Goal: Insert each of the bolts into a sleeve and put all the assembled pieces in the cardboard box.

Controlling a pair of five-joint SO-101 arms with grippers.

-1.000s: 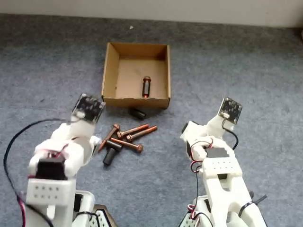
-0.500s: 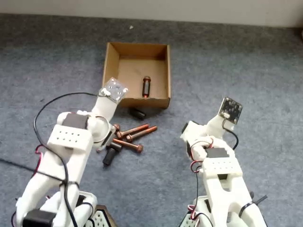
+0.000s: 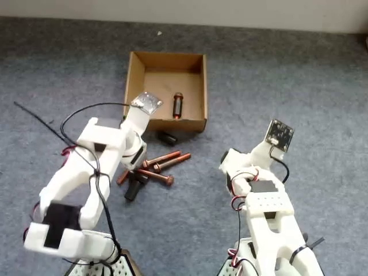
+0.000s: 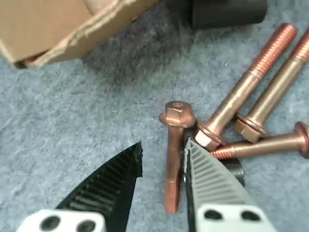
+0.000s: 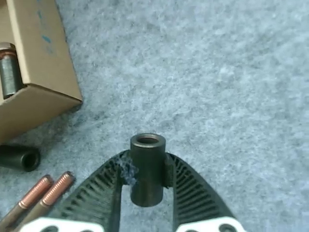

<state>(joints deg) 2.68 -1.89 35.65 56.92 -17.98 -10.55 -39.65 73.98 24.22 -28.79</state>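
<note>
Since a second ago the left arm has come down from its folded pose and stretched forward over the loose bolts, its wrist now lying near the front wall of the cardboard box [image 3: 132, 86]. Over the same second the right arm has kept its place.

The left gripper [image 4: 162, 147] is part open, with the black finger [image 4: 111, 179] on one side of a copper bolt [image 4: 174, 159] and the pale finger [image 4: 207, 179] on the other. That bolt lies flat on the grey carpet [image 3: 287, 75] in the gap, just beside the pale finger and well apart from the black one. It is not clamped. Its hex head points towards the box. Two more bolts [image 4: 246, 89] [image 4: 277, 92] lie side by side just past the pale finger, and a fourth [image 4: 263, 145] lies across behind their heads. A loose black sleeve [image 3: 167, 138] sits on the carpet just in front of the box, and another [image 3: 134, 187] lies at the near edge of the bolt pile.

The right gripper [image 5: 146, 159] is closed on a black sleeve [image 5: 147, 171], which it holds between both fingers with the open bore facing away from the wrist. It hangs over bare carpet, well apart from the box.

One assembled piece [image 3: 177, 106], a bolt in its sleeve, lies inside the box near the right wall.
</note>
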